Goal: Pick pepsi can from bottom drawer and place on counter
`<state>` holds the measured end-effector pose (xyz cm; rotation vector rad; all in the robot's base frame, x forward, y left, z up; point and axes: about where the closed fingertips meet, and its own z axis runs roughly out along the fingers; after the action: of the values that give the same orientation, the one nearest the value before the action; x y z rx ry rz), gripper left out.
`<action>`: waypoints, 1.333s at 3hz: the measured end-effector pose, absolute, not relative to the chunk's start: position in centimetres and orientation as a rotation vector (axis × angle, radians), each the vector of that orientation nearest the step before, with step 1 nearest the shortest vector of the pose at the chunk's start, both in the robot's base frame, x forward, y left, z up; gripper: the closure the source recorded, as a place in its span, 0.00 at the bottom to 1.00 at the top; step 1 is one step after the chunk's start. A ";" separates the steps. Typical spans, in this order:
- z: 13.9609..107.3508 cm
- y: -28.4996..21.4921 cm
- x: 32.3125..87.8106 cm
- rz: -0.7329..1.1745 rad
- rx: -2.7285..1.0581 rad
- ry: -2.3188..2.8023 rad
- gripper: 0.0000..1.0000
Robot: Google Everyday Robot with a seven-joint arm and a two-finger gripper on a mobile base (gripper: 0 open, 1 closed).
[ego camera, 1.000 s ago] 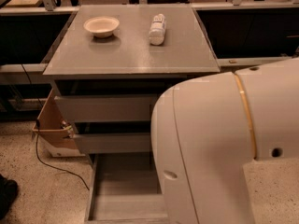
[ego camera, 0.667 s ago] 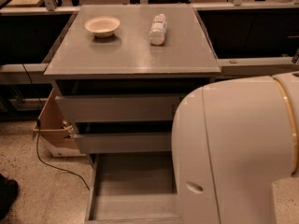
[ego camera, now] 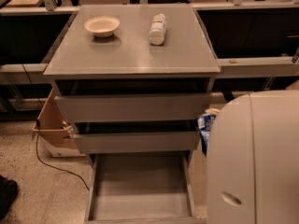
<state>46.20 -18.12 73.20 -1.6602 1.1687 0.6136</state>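
The counter (ego camera: 131,55) is a grey slab on top of the drawer cabinet. The bottom drawer (ego camera: 140,185) is pulled open, and the part of its floor that shows is bare. No pepsi can shows in the drawer or on the counter. A small blue and white thing (ego camera: 205,127) shows by the cabinet's right side at the edge of my arm; I cannot tell what it is. My white arm housing (ego camera: 254,162) fills the lower right. The gripper is mostly hidden behind my arm.
A cream bowl (ego camera: 102,25) and a white bottle (ego camera: 158,29) lying on its side are on the counter. Two upper drawers (ego camera: 133,107) are shut. A cardboard box (ego camera: 51,125) and a black cable (ego camera: 51,164) are left of the cabinet. Wooden benches run behind.
My arm housing has moved right, uncovering more of the open bottom drawer and the cabinet's right side. Bowl and bottle have not moved.
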 end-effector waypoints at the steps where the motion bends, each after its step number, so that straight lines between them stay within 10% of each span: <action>1: 76.1 -19.4 49.4 0.429 -1.667 1.201 1.00; 4: 83.0 -18.3 60.6 0.255 -1.653 1.184 1.00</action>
<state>60.61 -18.32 83.05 -1.6527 1.1835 0.2546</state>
